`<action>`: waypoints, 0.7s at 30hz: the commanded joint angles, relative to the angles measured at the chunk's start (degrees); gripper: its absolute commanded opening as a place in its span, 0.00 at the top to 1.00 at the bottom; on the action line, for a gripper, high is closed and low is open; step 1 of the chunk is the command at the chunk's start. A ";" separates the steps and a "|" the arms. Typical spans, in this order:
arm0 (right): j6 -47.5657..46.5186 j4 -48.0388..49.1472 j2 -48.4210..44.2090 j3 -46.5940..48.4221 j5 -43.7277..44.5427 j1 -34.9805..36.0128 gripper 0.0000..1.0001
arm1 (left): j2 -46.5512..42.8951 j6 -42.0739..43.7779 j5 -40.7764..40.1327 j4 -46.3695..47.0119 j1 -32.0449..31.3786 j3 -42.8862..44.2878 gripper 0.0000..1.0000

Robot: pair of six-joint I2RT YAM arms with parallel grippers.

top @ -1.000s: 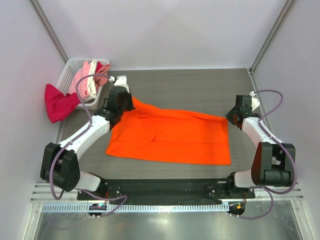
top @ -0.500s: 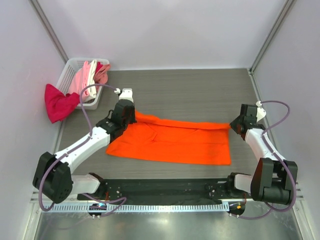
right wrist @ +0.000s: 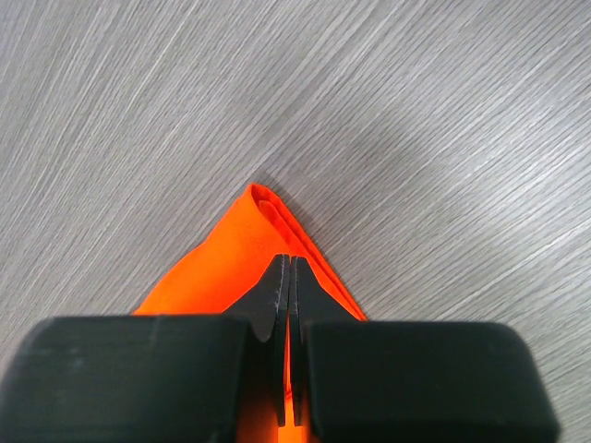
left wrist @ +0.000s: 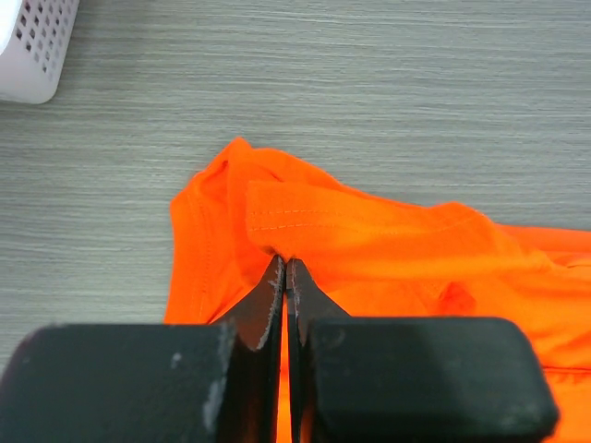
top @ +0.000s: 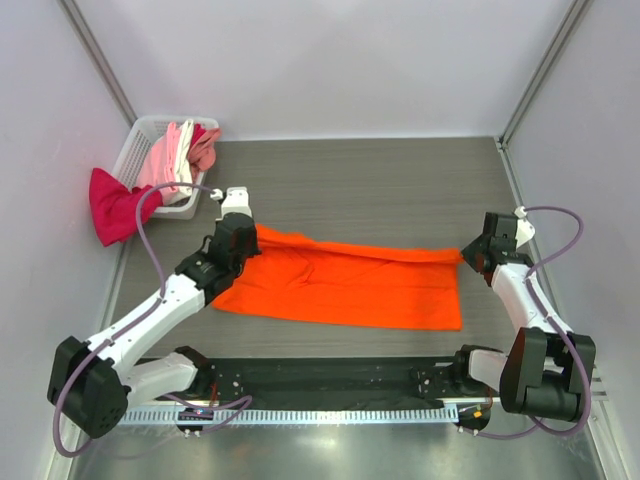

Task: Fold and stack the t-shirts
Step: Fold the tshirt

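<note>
A bright orange t-shirt lies across the middle of the dark table, its far edge lifted into a fold. My left gripper is shut on its far left corner; the left wrist view shows the cloth pinched between the closed jaws of that gripper. My right gripper is shut on the far right corner, seen as a folded orange point ahead of the closed jaws of that gripper. A magenta-red shirt hangs over the basket's side. Pink, white and salmon shirts sit in the basket.
A white mesh basket stands at the far left corner; its corner shows in the left wrist view. Grey walls enclose the table on three sides. A black mat and a metal rail run along the near edge.
Both grippers have pulled the shirt's far edge toward the near side, so the shirt now shows as a narrower band. The left arm has swung nearer and lower.
</note>
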 commanded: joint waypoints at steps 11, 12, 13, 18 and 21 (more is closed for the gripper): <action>0.10 -0.79 -4.45 -3.26 -1.08 -0.30 0.99 | -5.04 -5.29 -8.93 -8.64 -6.15 -2.39 1.00; 0.10 -0.96 -4.54 -3.44 -0.99 -0.30 0.99 | -5.21 -5.47 -9.56 -9.08 -7.20 -2.39 1.00; 0.18 -1.05 -4.80 -3.79 -0.99 -0.30 0.99 | -5.74 -6.08 -10.17 -9.52 -7.65 -2.39 1.00; 0.89 -2.02 -5.94 -4.76 0.41 -0.30 0.99 | -7.15 -8.63 -11.75 -13.13 -10.72 -2.48 1.00; 0.89 -2.37 -6.56 -5.37 0.41 -0.30 0.99 | -7.33 -10.91 -13.25 -15.67 -13.35 -2.57 1.00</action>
